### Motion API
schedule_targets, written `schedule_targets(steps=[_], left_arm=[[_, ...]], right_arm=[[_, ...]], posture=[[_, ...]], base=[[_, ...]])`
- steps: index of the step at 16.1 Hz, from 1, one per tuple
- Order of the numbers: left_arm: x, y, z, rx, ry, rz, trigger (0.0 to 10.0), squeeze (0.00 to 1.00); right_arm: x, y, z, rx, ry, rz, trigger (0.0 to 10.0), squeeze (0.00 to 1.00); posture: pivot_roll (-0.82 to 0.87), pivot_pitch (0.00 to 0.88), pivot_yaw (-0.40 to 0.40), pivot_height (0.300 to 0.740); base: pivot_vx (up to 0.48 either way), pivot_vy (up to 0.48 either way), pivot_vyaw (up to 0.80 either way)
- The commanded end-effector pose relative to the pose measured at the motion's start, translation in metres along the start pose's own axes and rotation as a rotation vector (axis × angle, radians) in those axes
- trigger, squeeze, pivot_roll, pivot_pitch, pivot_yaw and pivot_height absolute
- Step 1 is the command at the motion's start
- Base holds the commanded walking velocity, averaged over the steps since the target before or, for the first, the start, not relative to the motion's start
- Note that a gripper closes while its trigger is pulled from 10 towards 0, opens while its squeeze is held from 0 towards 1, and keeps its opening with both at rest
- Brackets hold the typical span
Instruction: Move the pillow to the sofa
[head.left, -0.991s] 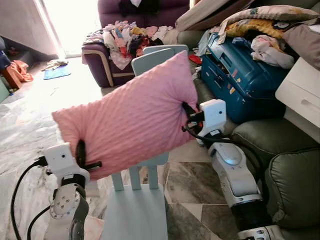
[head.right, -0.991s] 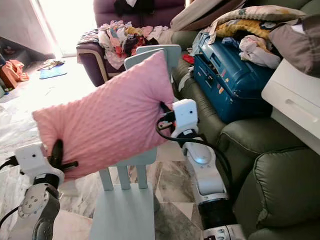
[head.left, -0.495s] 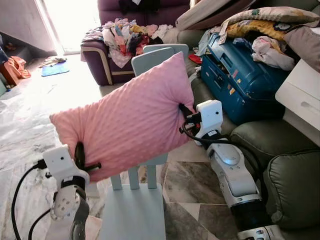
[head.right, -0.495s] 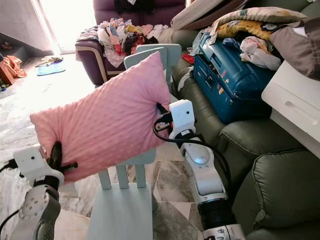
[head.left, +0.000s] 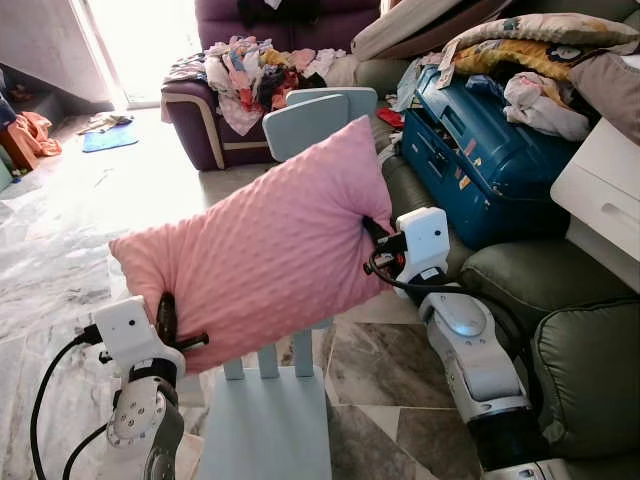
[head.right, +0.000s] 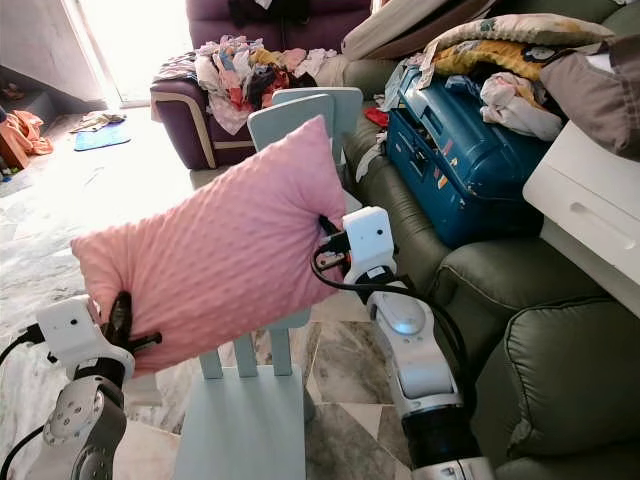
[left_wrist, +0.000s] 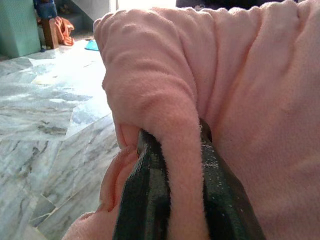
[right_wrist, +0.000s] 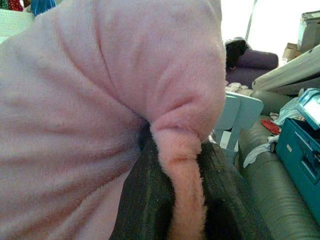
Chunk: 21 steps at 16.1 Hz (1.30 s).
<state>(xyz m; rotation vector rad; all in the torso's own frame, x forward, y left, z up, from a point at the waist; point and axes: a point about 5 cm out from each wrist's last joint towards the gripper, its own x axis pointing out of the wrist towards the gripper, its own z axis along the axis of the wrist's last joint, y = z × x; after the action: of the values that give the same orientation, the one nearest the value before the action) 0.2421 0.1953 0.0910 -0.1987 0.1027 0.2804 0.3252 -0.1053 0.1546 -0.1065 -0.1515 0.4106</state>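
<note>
Pillow (head.left: 265, 245) hangs in the air above a pale chair (head.left: 270, 420), its ends pinched by the left gripper (head.left: 166, 322) and right gripper (head.left: 374, 240); the green sofa (head.left: 545, 300) is near, so setting down remains.

Cluttered living room, sunlit from the far end

Grey marble floor (head.left: 60, 230) glares under bright light from the far doorway. A purple sofa (head.left: 205, 125) heaped with clothes (head.left: 255, 70) stands at the back. A green sofa (head.left: 560, 300) along the right carries a blue suitcase (head.left: 480, 150) and bedding (head.left: 520, 40). Three pale blue chairs (head.left: 270, 420) stand mid-floor; a white cabinet (head.left: 605, 185) sits at the right edge.
</note>
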Motion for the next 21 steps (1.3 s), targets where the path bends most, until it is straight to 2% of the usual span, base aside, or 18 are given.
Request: schedule_targets(steps=[1,21], left_arm=[[-0.0012,0.0032,0.0055,0.004,-0.016,0.012,10.0,0.0],[-0.0024,0.0033,0.0022,-0.013,0.016,0.012,10.0,0.0]], right_arm=[[0.0014,-0.0023,0.0109,-0.016,-0.037,-0.01,10.0,0.0],[0.0012,-0.0015,0.0115,-0.007,-0.025,-0.012,10.0,0.0]], posture=[[-0.15,0.0,0.044,0.74],[-0.15,0.0,0.048,0.74]], base=[[-0.255,0.0,0.0],[-0.282,0.0,0.0]])
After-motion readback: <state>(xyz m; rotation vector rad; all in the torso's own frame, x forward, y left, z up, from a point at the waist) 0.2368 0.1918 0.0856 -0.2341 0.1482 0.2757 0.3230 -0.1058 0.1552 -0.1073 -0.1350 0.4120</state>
